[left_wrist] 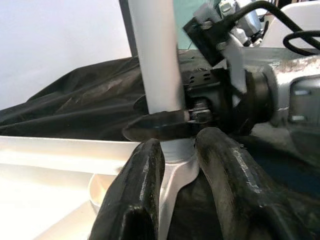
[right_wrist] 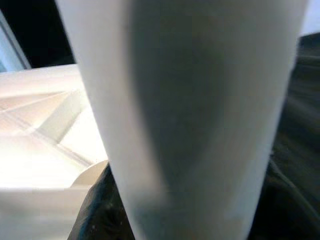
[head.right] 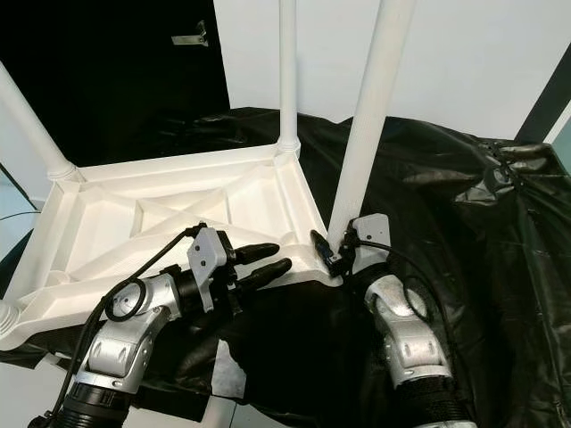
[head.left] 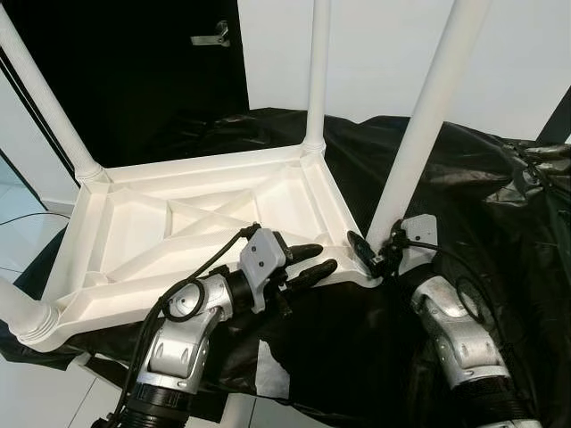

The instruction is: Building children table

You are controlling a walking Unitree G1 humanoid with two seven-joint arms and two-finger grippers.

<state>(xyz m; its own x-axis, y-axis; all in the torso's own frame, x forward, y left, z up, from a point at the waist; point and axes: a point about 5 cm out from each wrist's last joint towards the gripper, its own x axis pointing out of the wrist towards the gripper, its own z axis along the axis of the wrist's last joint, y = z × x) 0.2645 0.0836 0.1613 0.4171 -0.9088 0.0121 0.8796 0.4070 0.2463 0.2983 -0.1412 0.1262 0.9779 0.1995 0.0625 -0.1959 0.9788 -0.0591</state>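
A white plastic table (head.left: 134,234) lies upside down on a black sheet, its ribbed underside facing up. Three legs stand in their corner sockets: far left (head.left: 49,107), far right (head.left: 317,71) and near left (head.left: 18,312). The near-right leg (head.left: 428,116) rises from its corner, and my right gripper (head.left: 379,254) is shut on it just above the socket; the right wrist view has this leg (right_wrist: 190,115) very close. My left gripper (head.left: 314,261) reaches across the near rim beside that corner, and its fingers (left_wrist: 135,190) are open above the white rim (left_wrist: 172,165).
The black sheet (head.left: 500,232) lies crumpled to the right and behind the table. A dark doorway (head.left: 134,71) opens at the back left, a white wall (head.left: 517,62) stands behind, and pale floor (head.left: 27,232) runs along the left.
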